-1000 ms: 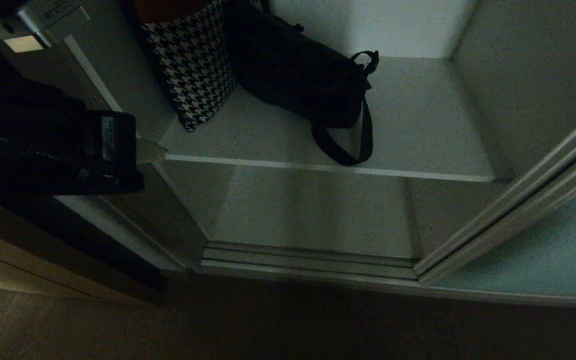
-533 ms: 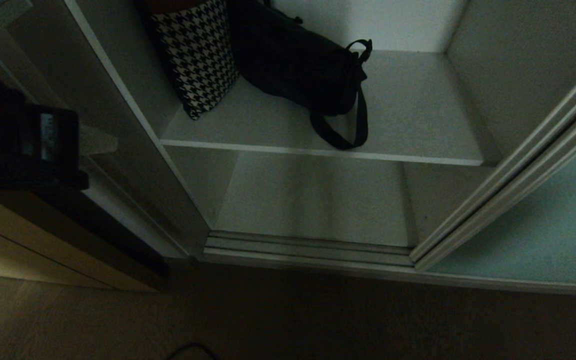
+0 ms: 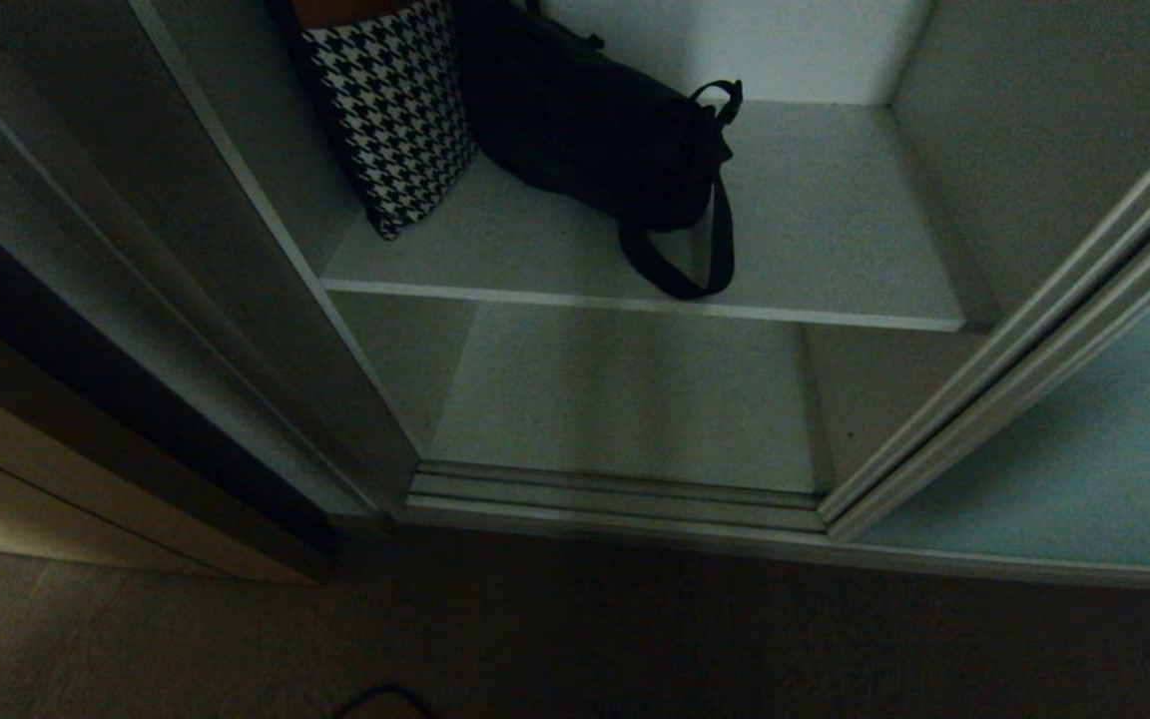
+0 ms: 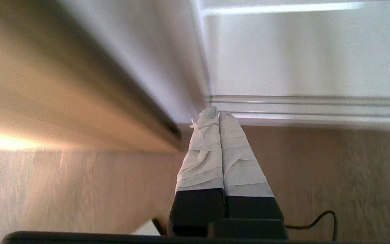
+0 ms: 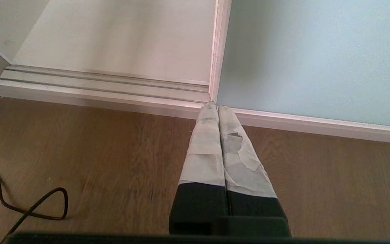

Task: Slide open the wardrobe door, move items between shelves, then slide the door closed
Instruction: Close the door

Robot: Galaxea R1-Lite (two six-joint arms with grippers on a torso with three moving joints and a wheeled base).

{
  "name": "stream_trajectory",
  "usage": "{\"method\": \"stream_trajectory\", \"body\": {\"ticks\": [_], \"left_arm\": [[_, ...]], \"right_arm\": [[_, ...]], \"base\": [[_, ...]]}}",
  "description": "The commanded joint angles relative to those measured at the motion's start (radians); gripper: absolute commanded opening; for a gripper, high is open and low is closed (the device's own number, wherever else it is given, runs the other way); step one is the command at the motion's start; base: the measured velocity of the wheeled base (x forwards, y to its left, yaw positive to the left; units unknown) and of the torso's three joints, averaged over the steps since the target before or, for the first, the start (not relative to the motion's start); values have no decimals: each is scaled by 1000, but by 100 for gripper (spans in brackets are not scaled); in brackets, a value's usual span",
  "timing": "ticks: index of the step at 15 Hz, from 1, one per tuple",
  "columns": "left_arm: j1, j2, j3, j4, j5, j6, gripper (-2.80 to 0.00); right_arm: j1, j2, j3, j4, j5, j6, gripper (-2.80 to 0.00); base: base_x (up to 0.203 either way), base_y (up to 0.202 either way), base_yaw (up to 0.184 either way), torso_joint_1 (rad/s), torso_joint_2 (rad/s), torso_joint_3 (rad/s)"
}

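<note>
The sliding wardrobe door (image 3: 1084, 469), a pale teal frosted panel in a silver frame, stands slid to the right, so the wardrobe is open. A black bag (image 3: 595, 130) with a hanging strap loop lies on the upper of the two shelves (image 3: 835, 240). The lower board (image 3: 625, 399) is bare. Neither arm shows in the head view. My left gripper (image 4: 215, 113) is shut and empty, pointing down at the floor near the wardrobe's left bottom corner. My right gripper (image 5: 215, 107) is shut and empty, low over the floor before the door (image 5: 317, 57).
A black-and-white houndstooth cushion (image 3: 395, 110) leans beside the bag. The double floor track (image 3: 615, 494) runs along the wardrobe's front. A wooden cabinet (image 3: 56, 469) stands to the left. A black cable (image 5: 29, 206) lies on the wood floor.
My left arm has drawn back to the left and dropped out of the head view. The whole picture shifted a little early on, so the camera moved. The bag stayed put.
</note>
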Motion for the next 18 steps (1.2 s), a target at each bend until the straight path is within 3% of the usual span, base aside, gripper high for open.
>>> {"method": "stream_trajectory", "body": {"ticks": [1, 3, 5, 9, 12, 15, 16, 18], "left_arm": [[71, -259, 157, 4, -2, -23, -280], [153, -405, 337, -1, -7, -49, -280], [184, -521, 461, -11, -26, -48, -280], [195, -750, 652, -13, -165, -14, -280], [196, -775, 830, -88, -182, 8, -280], [197, -775, 1025, -265, -202, 20, -280], [198, -776, 1048, -304, -245, 19, -280], [198, -777, 1059, -341, -254, 23, -280]], "right_arm": [[0, -3, 0, 0, 0, 0, -280], [0, -3, 1, -1, 0, 0, -280], [0, -3, 0, 0, 0, 0, -280], [0, -3, 0, -1, 0, 0, -280], [0, -3, 0, 0, 0, 0, -280], [0, -3, 0, -1, 0, 0, -280], [0, -3, 1, 0, 0, 0, -280], [0, -3, 0, 0, 0, 0, -280]], "base": [[0, 0, 0, 0, 0, 0], [0, 0, 0, 0, 0, 0], [0, 0, 0, 0, 0, 0], [0, 0, 0, 0, 0, 0], [0, 0, 0, 0, 0, 0], [0, 0, 0, 0, 0, 0], [0, 0, 0, 0, 0, 0], [0, 0, 0, 0, 0, 0]]}}
